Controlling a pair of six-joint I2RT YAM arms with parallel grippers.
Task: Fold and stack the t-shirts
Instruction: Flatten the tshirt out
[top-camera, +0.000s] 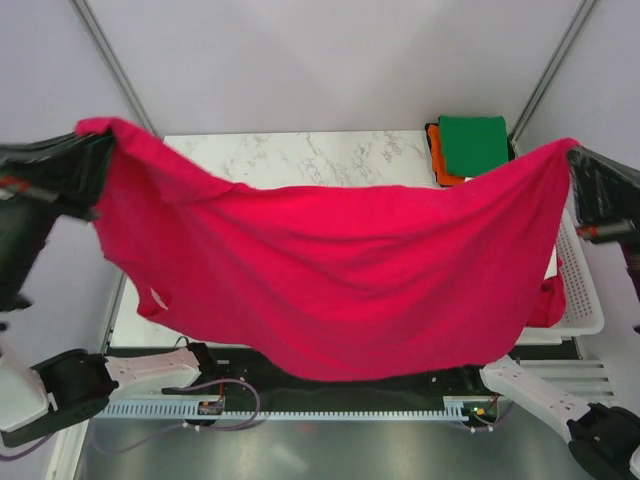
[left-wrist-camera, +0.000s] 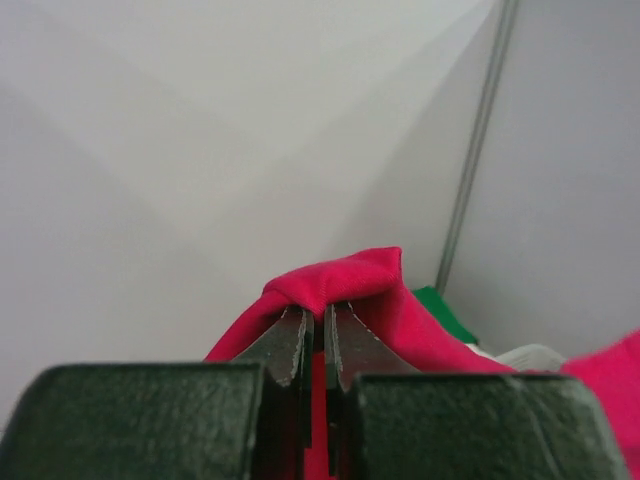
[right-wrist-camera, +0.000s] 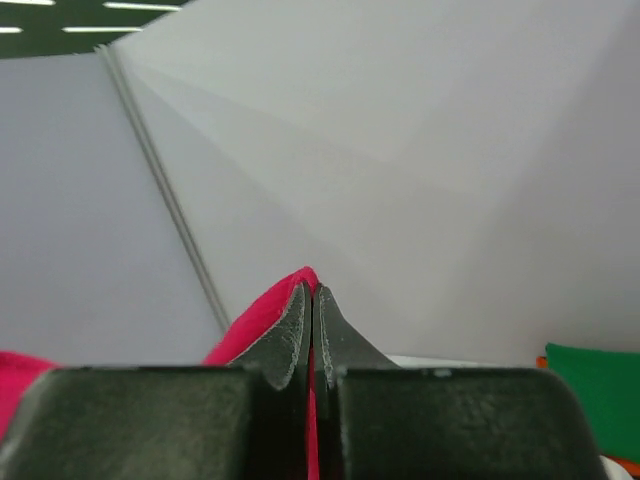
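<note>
A large crimson-red t-shirt (top-camera: 330, 270) hangs spread wide in the air above the marble table (top-camera: 300, 155). My left gripper (top-camera: 98, 135) is shut on its upper left corner; the wrist view shows red cloth (left-wrist-camera: 340, 285) pinched between the jaws. My right gripper (top-camera: 572, 150) is shut on the upper right corner, with red cloth (right-wrist-camera: 262, 315) between the jaws. A folded green t-shirt (top-camera: 473, 143) lies on a folded orange one (top-camera: 441, 160) at the table's far right corner. The white t-shirt is mostly hidden.
A white slotted basket (top-camera: 580, 285) stands at the table's right side, with more red cloth (top-camera: 547, 300) lying inside it. The hanging shirt hides most of the table. Grey walls and metal poles (top-camera: 110, 60) stand behind.
</note>
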